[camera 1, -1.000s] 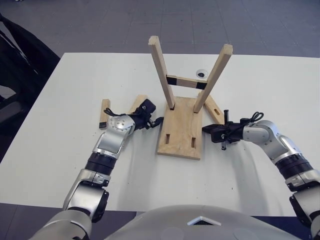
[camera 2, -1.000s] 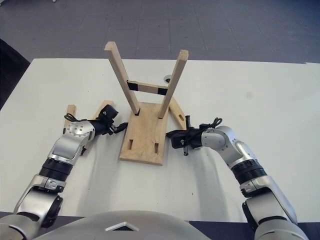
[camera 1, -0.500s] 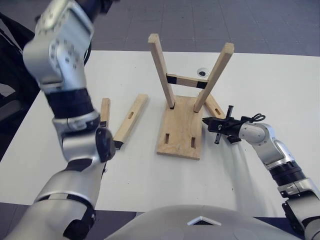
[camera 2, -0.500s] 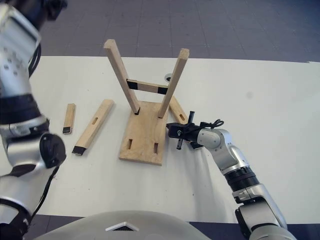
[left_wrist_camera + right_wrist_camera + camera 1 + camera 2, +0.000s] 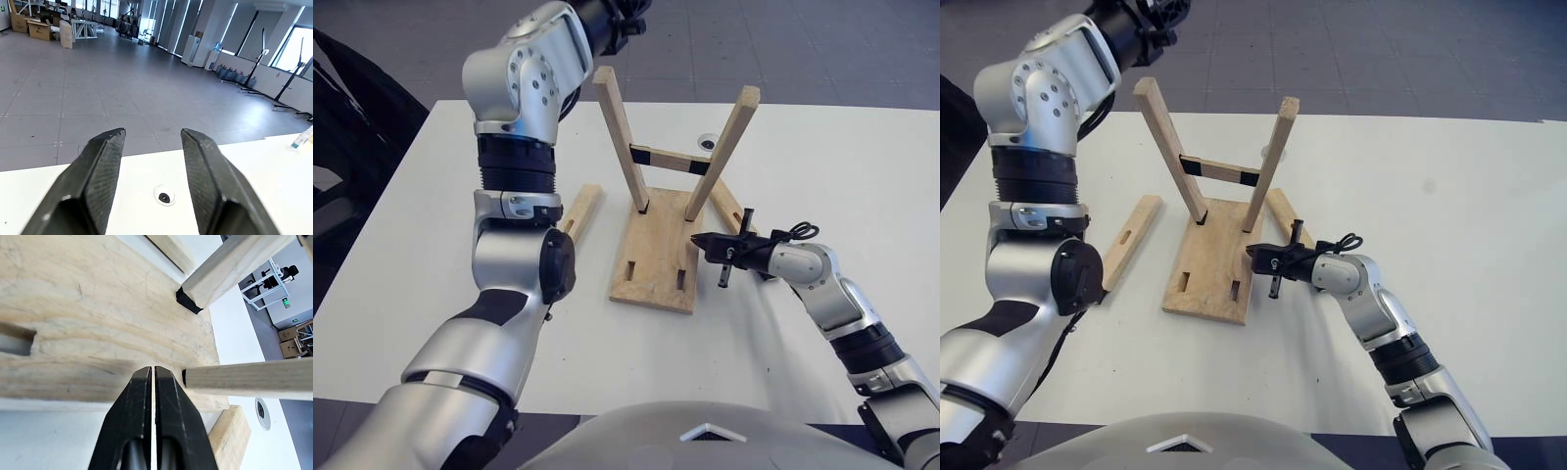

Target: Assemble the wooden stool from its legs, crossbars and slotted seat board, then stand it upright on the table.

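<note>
Risk: my right fingers [image 5: 129, 421], closed on nothing at the edge of the seat board [image 5: 654, 257] on the table [image 5: 862, 157], may push it and topple the standing legs [image 5: 623, 137]; my left fingers [image 5: 98, 186] hang open, high above it.

We've got the right gripper [image 5: 153, 369] with its two black fingers pressed together, tips right at the edge of the seat board [image 5: 73, 293], just beside the foot of one leg [image 5: 244, 378]. A second leg [image 5: 230, 259] is plugged into the board too. We see an open slot [image 5: 14, 338], and a loose wooden piece [image 5: 232, 435] lying on the white table [image 5: 49, 440].
</note>
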Motion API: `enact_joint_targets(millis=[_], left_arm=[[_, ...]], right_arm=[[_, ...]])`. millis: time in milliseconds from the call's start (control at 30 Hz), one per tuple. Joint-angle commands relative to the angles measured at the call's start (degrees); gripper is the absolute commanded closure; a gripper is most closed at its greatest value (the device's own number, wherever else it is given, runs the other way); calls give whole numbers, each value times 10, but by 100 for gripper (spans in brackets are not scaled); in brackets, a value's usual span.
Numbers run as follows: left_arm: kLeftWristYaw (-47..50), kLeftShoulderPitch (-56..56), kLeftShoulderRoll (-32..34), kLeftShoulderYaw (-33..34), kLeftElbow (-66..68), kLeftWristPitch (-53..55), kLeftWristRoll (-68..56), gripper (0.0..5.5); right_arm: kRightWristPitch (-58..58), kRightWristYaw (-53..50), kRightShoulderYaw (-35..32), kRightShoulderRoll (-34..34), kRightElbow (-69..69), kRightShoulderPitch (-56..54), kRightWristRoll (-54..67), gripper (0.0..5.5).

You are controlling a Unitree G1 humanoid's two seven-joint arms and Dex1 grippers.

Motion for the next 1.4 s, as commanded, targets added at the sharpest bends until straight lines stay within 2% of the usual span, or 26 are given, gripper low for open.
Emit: enact_joint_targets(millis=[33,300,467,567,667,733,867,933,967,1067,1167,1300,1400], left_arm=[[-1,26,9,-5,-5,-6,13,338],[-1,46,7,6,-21,-21,11,338],[4,-74,47,36,-69,-104,11,338],[9,-175,83,59,-39,-174,15,338],[9,-204,87,64,7,-213,17,338],[-6,-132,59,43,29,-177,11,338],[-29,181,-1,-53,-18,1,8,338],[-25,324,1,-103,-59,108,12,338],[-18,340,9,-94,-60,123,13,338],[-14,197,48,-42,-23,16,30,338],[-17,86,64,-6,-52,-78,18,338],[-21,52,73,24,-130,-137,3,338],[-16,88,85,46,-213,-124,-12,338]], right_arm=[[9,2,10,3,-17,2,-5,540],[3,0,19,-5,-18,8,-9,540],[3,2,23,-10,-25,17,-13,540],[3,0,26,-8,-26,21,-17,540],[2,0,28,-5,-24,19,-18,540],[2,0,27,-7,-25,21,-18,540],[2,-2,24,-14,-30,31,-20,540],[1,-6,23,-13,-24,28,-22,540],[1,-7,22,-12,-21,24,-21,540],[-2,-9,20,-15,-11,20,-24,540],[-6,-7,24,-17,-6,18,-27,540],[-11,-4,25,-22,0,24,-29,540],[-18,-2,26,-30,9,30,-31,540]])
